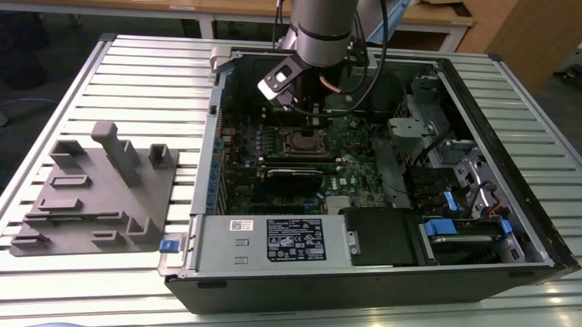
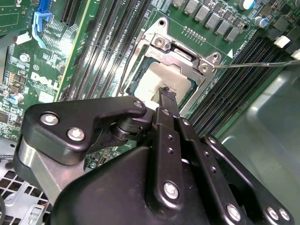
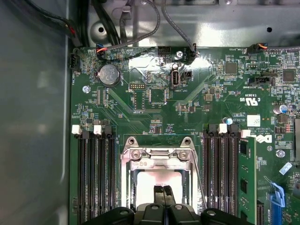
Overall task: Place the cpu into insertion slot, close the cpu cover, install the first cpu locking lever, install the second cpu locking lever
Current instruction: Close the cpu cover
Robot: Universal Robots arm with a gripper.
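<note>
gripper (image 3: 162,189) jaws pinched together, empty | chip (image 3: 149,187) right under tips, framed by cover (image 3: 157,162) | risk: skewed push could scratch chip

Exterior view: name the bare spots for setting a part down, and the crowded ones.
Bare slatted table lies past the grey fixture toward the far edge, on the exterior view's left of the computer case. A narrower bare strip flanks the case on the exterior view's right. Crowded: inside the case, where the arm hangs over the insertion slot.
</note>
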